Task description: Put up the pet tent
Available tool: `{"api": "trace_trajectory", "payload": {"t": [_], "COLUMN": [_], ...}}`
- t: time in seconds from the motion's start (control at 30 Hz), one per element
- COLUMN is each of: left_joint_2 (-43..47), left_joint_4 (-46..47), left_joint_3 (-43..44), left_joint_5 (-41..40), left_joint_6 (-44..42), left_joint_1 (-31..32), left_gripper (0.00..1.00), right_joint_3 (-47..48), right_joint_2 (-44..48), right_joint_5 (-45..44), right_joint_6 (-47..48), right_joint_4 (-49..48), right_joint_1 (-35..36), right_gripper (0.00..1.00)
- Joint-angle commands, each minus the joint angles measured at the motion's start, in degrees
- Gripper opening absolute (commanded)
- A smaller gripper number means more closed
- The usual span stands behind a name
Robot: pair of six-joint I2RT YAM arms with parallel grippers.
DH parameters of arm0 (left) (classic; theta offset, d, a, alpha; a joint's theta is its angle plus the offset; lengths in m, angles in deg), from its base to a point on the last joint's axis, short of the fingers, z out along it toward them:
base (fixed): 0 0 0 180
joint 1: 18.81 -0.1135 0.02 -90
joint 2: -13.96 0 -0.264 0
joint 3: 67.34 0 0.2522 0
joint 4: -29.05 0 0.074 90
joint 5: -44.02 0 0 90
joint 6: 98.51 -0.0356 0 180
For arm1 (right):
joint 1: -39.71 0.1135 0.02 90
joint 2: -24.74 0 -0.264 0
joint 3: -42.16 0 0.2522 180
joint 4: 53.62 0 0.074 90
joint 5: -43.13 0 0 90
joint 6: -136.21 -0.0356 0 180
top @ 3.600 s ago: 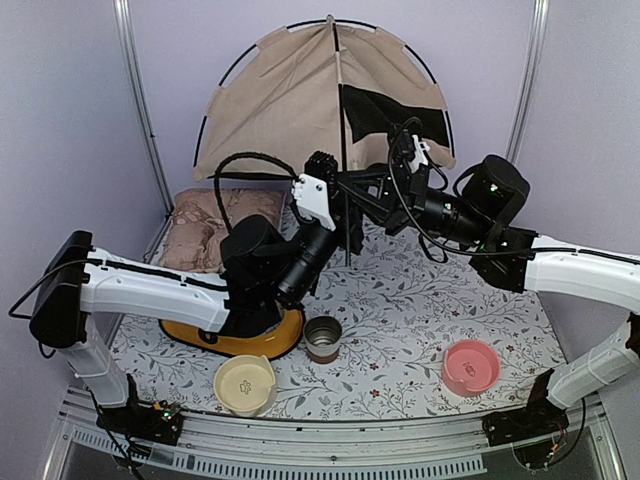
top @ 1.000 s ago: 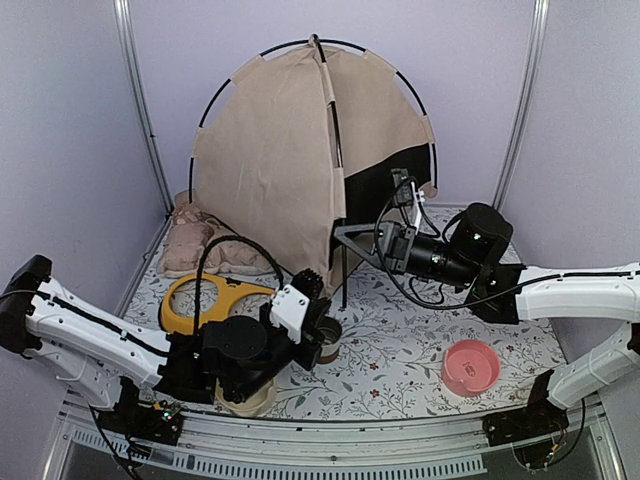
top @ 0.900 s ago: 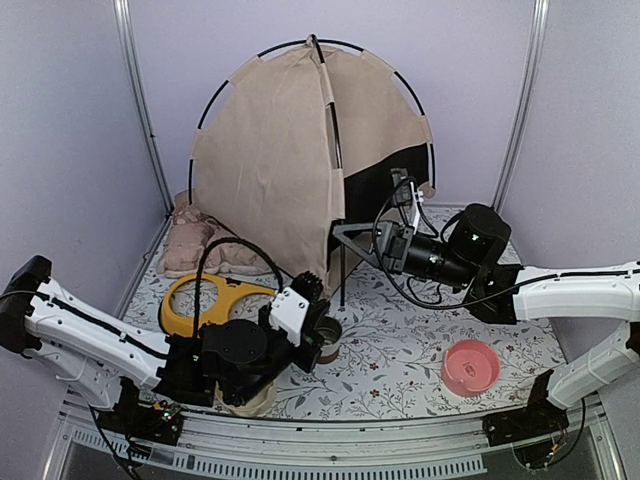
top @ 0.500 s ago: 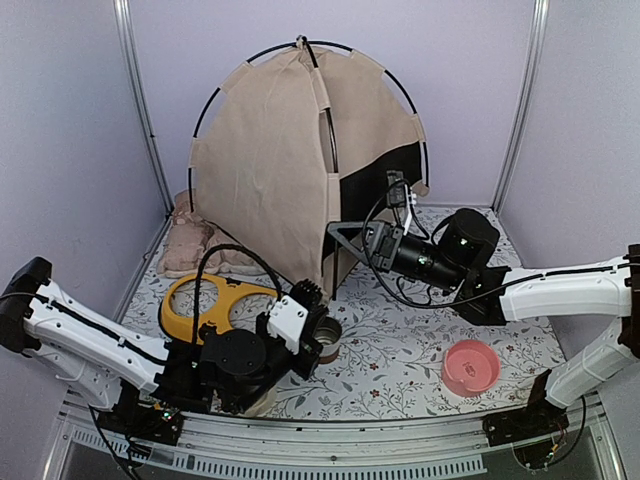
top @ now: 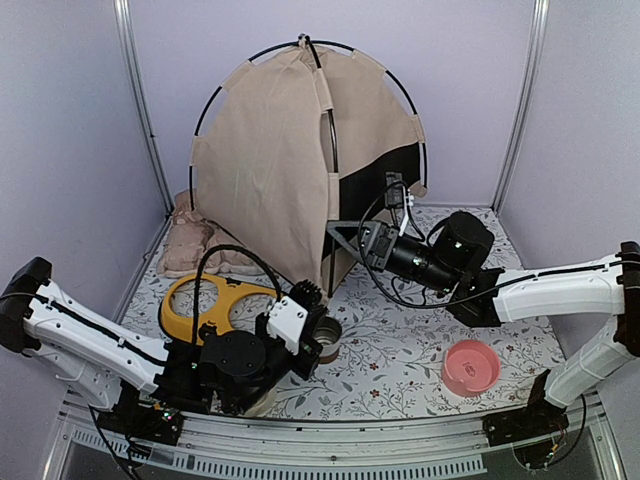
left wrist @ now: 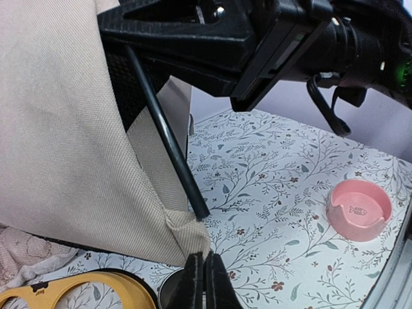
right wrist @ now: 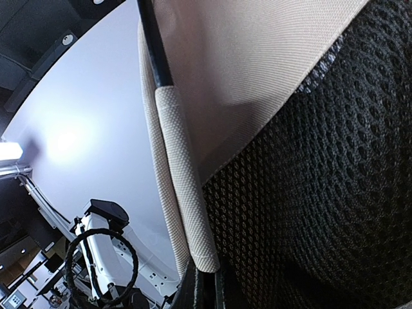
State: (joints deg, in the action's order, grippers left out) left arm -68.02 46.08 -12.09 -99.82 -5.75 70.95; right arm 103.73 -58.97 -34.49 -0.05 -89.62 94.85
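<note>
The pet tent [top: 270, 170] is held up over the table by both my grippers, tan fabric on thin black crossed poles, with a black mesh panel [top: 385, 180] on its right side. My left gripper [top: 308, 292] is low at the tent's near bottom corner. In the left wrist view its tips [left wrist: 205, 267] are shut on the tip of the fabric corner [left wrist: 187, 235], beside the foot of a black pole [left wrist: 167, 138]. My right gripper [top: 335, 232] is shut on the tent's front pole sleeve [right wrist: 183, 199], next to the mesh [right wrist: 322, 193]. The label and pom-pom are out of view.
A yellow two-hole bowl stand [top: 215, 300] and a metal cup [top: 325, 335] lie by my left arm, with a cream bowl [top: 255, 402] mostly under it. A pink bowl [top: 470, 367] sits near right. A pinkish patterned cushion [top: 190, 245] lies back left, beside the tent.
The tent has gone from being held up flat to being held lower and opened out. My left arm drew back low to the near side; my right gripper shifted slightly left with the pole.
</note>
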Motion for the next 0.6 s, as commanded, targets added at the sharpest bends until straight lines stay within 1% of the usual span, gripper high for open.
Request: {"api": "trace_trajectory", "payload": {"t": [0.0,0.57], "left_joint_2": [-0.2,-1.8], "left_joint_4": [-2.5,-3.1], "left_joint_3": [-1.0,-0.2], "left_joint_5": [4.3,5.4], "left_joint_6": [-0.2,-0.2], "left_joint_1": [3.3,3.9], "left_gripper": [0.0,0.0], "right_joint_3": [1.9,2.4], "right_joint_2": [-0.9,-1.6], "right_joint_5": [-10.6,-10.9], "right_joint_6": [-3.8,-4.0], "right_joint_4": [-1.5,-1.9], "right_joint_1": [-1.8,-1.8], "right_gripper": [0.0,0.0]}}
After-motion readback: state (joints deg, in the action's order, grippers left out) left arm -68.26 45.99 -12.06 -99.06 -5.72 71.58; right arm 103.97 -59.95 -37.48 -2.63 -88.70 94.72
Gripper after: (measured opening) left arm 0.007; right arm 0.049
